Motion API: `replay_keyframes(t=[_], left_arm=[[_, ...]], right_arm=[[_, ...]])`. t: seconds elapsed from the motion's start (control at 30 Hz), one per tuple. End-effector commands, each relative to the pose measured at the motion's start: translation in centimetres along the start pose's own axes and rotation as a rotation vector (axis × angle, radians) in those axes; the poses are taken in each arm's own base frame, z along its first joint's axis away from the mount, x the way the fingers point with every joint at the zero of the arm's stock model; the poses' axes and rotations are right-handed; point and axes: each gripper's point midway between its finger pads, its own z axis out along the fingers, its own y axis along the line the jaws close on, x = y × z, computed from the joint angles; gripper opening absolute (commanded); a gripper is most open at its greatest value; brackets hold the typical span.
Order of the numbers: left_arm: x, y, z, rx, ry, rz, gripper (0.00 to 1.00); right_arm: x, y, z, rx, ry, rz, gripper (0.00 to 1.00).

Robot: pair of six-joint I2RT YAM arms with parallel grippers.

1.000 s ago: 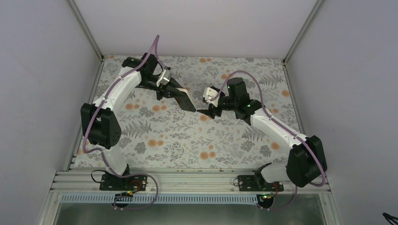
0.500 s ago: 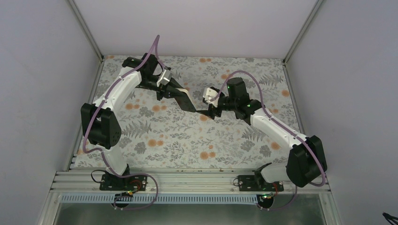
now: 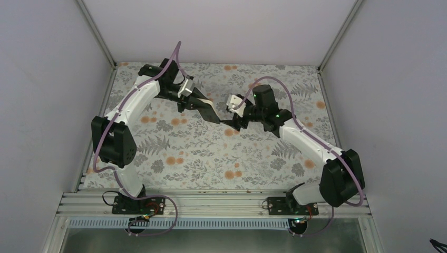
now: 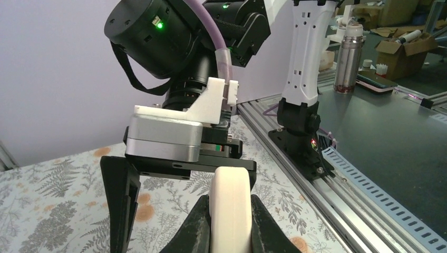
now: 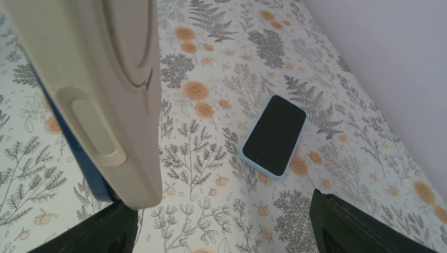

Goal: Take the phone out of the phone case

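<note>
Above the desk [image 3: 184, 153], the left gripper [image 3: 197, 100] is clamping the cased phone [image 3: 210, 112], its long axis pointing at the wide-open right gripper [image 3: 232, 123].

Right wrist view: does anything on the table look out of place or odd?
A second phone in a pale blue case lies flat on the table, dark face up. It seems odd because the cream case being worked on is in the air, held by the left gripper. Nothing looks spilled or damaged.
</note>
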Motion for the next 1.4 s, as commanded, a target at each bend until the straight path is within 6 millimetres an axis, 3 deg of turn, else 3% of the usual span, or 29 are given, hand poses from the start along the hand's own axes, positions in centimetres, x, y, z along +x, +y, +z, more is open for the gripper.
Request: replay_keyframes(t=[0.0, 0.37, 0.67, 0.77, 0.83, 1.03, 1.07, 1.13, 1.27, 1.37], left_arm=[[-6.0, -1.7, 0.4, 0.075, -0.333, -0.067, 0.02], [-5.4, -1.1, 0.8, 0.089, -0.335, -0.100, 0.02], [-3.8, 0.4, 0.8, 0.071, -0.332, -0.115, 0.02], [-3.4, 1.0, 0.4, 0.057, -0.332, -0.115, 0.02], [-3.4, 1.2, 0.4, 0.057, -0.333, -0.113, 0.02], [-3.3, 2.4, -0.8, 0.022, -0.320, -0.086, 0.03], [-3.5, 2.5, -1.2, 0.010, -0.298, -0.066, 0.07], [-3.5, 2.7, -1.7, -0.013, -0.230, -0.022, 0.34], [-4.2, 3.2, -4.0, -0.083, -0.162, 0.039, 0.98], [-4.8, 3.8, -5.8, -0.144, -0.078, 0.109, 1.00]], right_arm=[[-6.6, -4.4, -1.5, 0.150, -0.156, -0.058, 0.84], [-11.3, -4.1, -2.1, 0.066, -0.270, -0.039, 0.85], [-16.7, 0.2, -3.9, -0.165, -0.418, -0.075, 0.85], [-17.6, 0.7, -4.1, -0.178, -0.429, -0.075, 0.82], [-17.3, 1.1, -3.7, -0.200, -0.427, -0.064, 0.74], [-16.0, 2.4, -2.1, -0.279, -0.372, -0.026, 0.06], [-15.7, 2.4, -2.2, -0.273, -0.362, -0.020, 0.04], [-14.7, 2.2, -2.2, -0.262, -0.329, -0.004, 0.04], [-12.0, 0.2, -4.3, -0.203, -0.291, 0.045, 0.04], [-9.1, -1.9, -6.4, -0.160, -0.261, 0.093, 0.04]])
